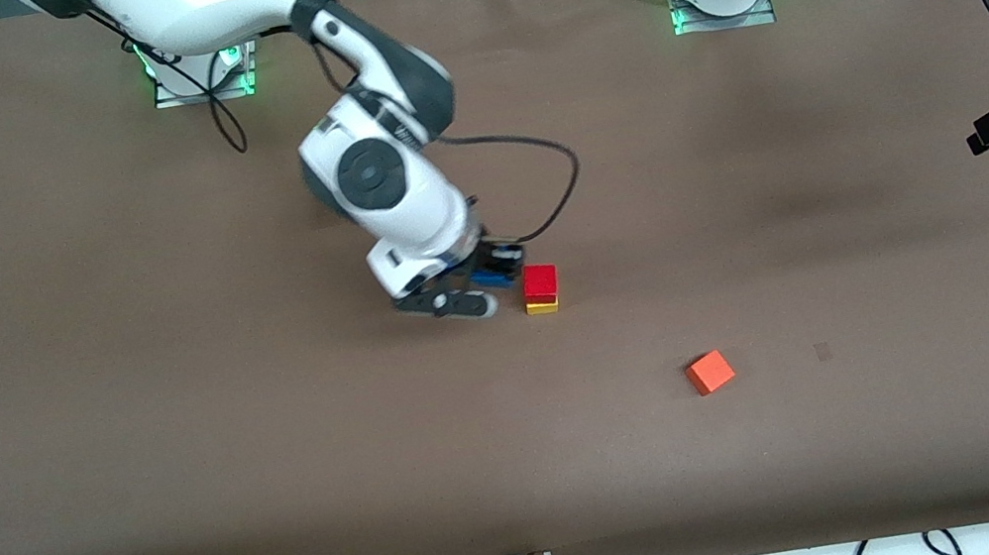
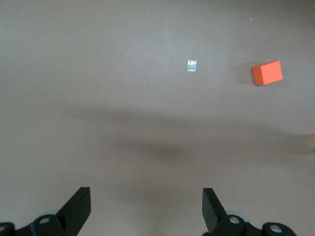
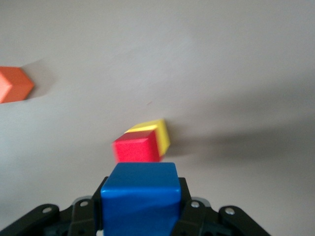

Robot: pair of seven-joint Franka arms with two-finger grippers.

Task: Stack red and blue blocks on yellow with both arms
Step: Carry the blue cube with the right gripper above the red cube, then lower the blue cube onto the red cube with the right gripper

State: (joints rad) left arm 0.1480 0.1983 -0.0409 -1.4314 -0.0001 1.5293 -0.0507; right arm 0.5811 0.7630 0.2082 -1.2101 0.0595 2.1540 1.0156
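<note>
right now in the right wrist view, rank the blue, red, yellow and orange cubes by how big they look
1. blue cube, largest, held right by the camera in the right gripper
2. red cube
3. orange cube, cut by the picture's edge, so unsure against red
4. yellow cube, mostly hidden under the red cube

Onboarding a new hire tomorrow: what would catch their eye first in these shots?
First the right hand, shut on the blue block and hanging right beside a two-cube stack near the table's middle: the red block sitting on the yellow block. Next, the lone orange cube, nearer the front camera and toward the left arm's end. The left hand waits open above bare table.
</note>
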